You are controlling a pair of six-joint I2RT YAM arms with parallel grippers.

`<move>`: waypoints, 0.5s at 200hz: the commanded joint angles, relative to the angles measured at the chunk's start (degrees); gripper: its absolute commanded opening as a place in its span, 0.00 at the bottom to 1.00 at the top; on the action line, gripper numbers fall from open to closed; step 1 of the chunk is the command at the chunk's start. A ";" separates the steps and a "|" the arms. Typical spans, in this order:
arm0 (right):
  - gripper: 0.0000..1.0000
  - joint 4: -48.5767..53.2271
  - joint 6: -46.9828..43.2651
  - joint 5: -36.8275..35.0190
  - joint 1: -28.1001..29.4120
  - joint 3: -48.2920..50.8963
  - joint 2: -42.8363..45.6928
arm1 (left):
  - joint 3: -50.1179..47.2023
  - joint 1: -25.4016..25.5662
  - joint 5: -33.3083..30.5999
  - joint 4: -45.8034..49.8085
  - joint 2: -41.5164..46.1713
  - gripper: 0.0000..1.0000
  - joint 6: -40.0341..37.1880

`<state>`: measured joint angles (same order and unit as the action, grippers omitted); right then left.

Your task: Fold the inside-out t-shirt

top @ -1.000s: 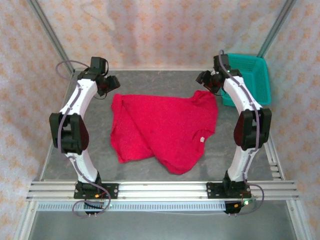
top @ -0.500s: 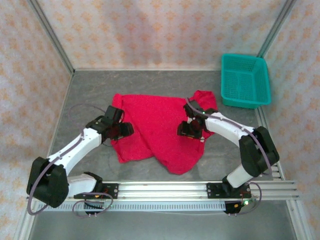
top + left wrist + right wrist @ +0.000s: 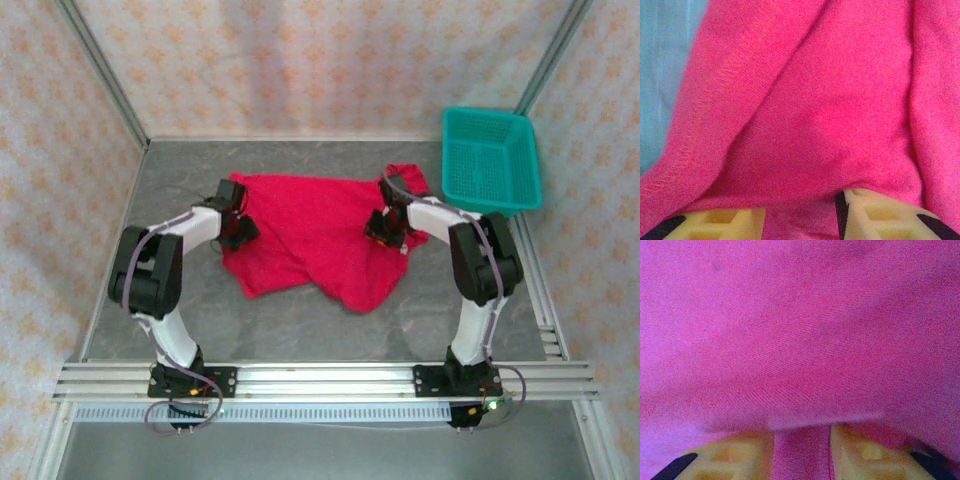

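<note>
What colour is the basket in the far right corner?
The basket is teal, clearest in the top external view.

Bright red soft cloth t-shirt (image 3: 310, 235) on a dull grey tabletop (image 3: 180, 180); right of it, teal plastic mesh basket (image 3: 490, 160); behind it, peach floral-print walls (image 3: 300, 60).

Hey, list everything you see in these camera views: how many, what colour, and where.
t-shirt: one, bright red, crumpled mid-table
mesh basket: one, teal, far right corner
table: one, grey, under everything
rails: a set, silver, along the near edge
walls: patterned peach, around the table
left arm: one, white and black, reaching to the shirt's left edge
right arm: one, white and black, reaching to the shirt's right side
left gripper: one, yellowish fingers, closing on cloth
right gripper: one, yellowish fingers, closing on cloth
</note>
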<state>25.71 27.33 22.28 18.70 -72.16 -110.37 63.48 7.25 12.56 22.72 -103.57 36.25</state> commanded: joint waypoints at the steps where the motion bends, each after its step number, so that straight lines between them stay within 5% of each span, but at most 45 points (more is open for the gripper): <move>1: 0.36 6.51 -4.31 -4.40 -1.17 -9.07 -4.32 | 9.78 -0.51 -4.42 4.63 -4.43 0.41 -4.38; 47: 0.56 11.63 -7.82 -4.99 3.38 -0.02 10.82 | 6.17 6.11 -13.25 12.57 12.44 0.48 -7.66; 100: 0.72 4.33 -0.10 -2.95 12.22 17.39 23.96 | -15.33 8.41 -5.99 8.31 30.73 0.63 -0.81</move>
<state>31.90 23.29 19.75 29.30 -59.22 -88.33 55.68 16.34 5.28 29.52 -74.39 32.64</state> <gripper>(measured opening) 0.705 0.611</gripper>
